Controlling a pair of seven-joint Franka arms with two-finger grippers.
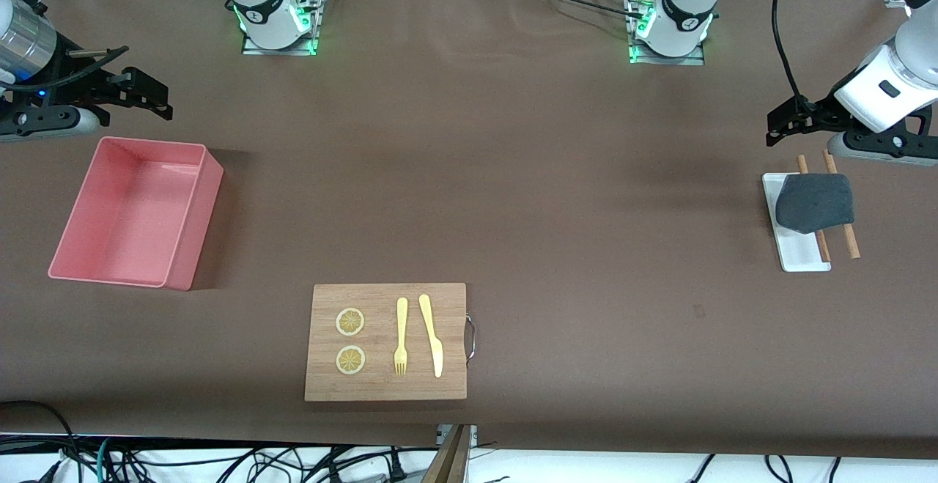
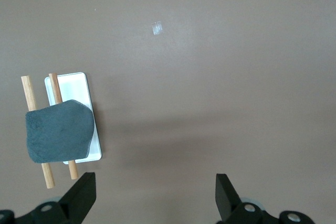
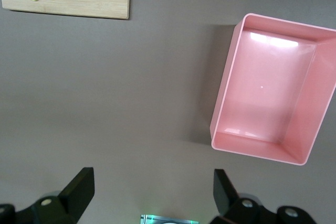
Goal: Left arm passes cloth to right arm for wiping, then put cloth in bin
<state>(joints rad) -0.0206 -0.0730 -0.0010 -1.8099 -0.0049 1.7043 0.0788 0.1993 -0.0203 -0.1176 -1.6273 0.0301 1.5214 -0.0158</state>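
Two arms hanging over a brown surface [image 1: 469, 175], one at each end, neither holding anything.

Lying at the right arm's end: pink bin [image 1: 135, 212], bare inside, walls upright.

Sitting near the front camera, between the two ends but closer to the bin: wooden cutting board [image 1: 386, 341], carrying two lemon slices [image 1: 350, 341], a yellow fork [image 1: 401, 336] and a yellow knife [image 1: 431, 334] side by side.

Hovering over bare surface just beside the bin's edge farthest from the front camera: right claw [image 3: 152, 195], fingers spread wide apart, nothing between them.

Hovering over the surface at the left arm's end, beside the white tray [image 1: 799, 254]: left claw [image 2: 155, 198], fingers likewise standing wide, gripping nothing.

Resting on the tray, apart from both claws: cloth [image 1: 815, 203], dark grey face up, draped across two wooden sticks [image 1: 848, 237] and overhanging the tray's long edge. Pink face not showing.

Lying partly under the cloth: the sticks, roughly parallel, one on the tray, the other just off it.
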